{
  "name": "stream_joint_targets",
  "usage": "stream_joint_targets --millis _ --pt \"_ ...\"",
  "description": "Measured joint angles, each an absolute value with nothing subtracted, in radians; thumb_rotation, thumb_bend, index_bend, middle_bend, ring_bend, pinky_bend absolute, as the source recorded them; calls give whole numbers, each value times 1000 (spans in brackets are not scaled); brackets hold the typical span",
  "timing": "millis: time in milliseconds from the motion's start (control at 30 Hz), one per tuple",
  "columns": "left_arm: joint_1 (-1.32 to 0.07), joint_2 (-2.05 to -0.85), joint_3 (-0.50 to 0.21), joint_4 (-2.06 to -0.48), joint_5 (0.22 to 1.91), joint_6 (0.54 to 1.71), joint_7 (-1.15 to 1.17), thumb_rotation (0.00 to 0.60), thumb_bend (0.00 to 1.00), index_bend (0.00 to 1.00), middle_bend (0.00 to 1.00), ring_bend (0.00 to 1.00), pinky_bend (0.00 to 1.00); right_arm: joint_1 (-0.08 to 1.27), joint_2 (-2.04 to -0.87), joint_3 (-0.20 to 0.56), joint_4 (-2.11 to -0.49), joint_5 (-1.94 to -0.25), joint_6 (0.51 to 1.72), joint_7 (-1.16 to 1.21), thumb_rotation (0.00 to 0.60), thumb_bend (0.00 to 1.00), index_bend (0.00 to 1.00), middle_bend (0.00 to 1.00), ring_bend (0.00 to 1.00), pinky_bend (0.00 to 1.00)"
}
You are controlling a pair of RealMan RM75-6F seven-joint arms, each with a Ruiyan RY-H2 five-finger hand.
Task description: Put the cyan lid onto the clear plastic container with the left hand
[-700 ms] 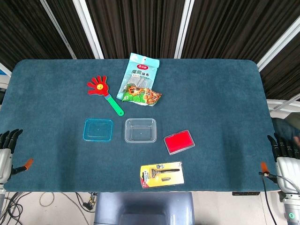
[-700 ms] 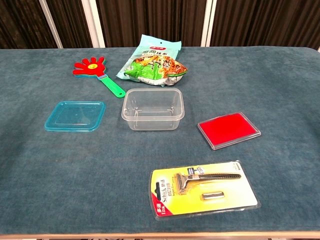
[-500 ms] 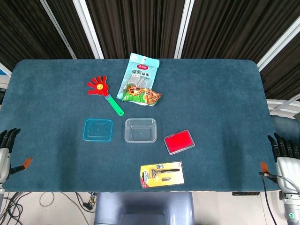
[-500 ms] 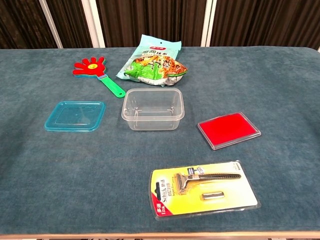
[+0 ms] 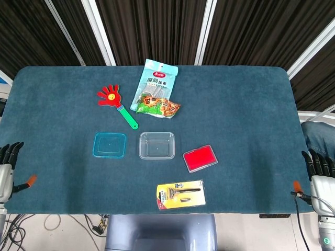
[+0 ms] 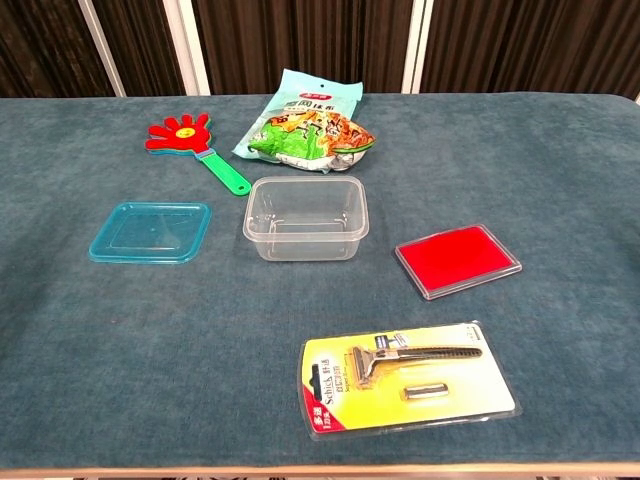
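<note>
The cyan lid (image 5: 110, 145) (image 6: 150, 231) lies flat on the blue table, just left of the clear plastic container (image 5: 156, 145) (image 6: 306, 218), which stands upright and empty. My left hand (image 5: 6, 170) shows at the far left edge of the head view, beside the table's front corner, fingers spread and holding nothing, far from the lid. My right hand (image 5: 320, 175) sits at the far right edge, fingers apart and empty. Neither hand appears in the chest view.
A red clapper toy (image 5: 114, 102) and snack bags (image 5: 154, 86) lie behind the lid and container. A red flat case (image 5: 200, 158) is right of the container. A packaged razor (image 5: 181, 194) lies near the front edge.
My left hand has drifted slightly left and up along the table edge; the right hand shifted a little right and down. The objects have not moved.
</note>
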State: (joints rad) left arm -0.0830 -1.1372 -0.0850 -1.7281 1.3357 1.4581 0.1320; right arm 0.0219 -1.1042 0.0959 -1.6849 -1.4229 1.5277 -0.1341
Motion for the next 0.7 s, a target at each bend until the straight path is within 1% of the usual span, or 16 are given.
stream_joint_targets --millis 167,300,500,700 --pt "-85 -1154 -93 -1717 1338 1470 130 600 156 33 51 0 0 20 -1101 95 -1688 -1424 1530 -128 600 415 35 0 0 0" --pt "-100 -1149 -99 -1710 1327 1435 123 600 154 30 48 0 0 18 -1099 96 -1690 -1418 1527 -118 600 414 35 0 0 0" --pt "-191 -1117 -131 -1694 1305 1301 140 600 126 0 47 0 0 16 -1097 96 -1693 -1414 1525 -112 600 413 35 0 0 0" --pt "-315 -1091 -170 -1683 1248 1097 157 600 126 0 47 0 0 13 -1092 97 -1703 -1399 1518 -98 600 414 35 0 0 0"
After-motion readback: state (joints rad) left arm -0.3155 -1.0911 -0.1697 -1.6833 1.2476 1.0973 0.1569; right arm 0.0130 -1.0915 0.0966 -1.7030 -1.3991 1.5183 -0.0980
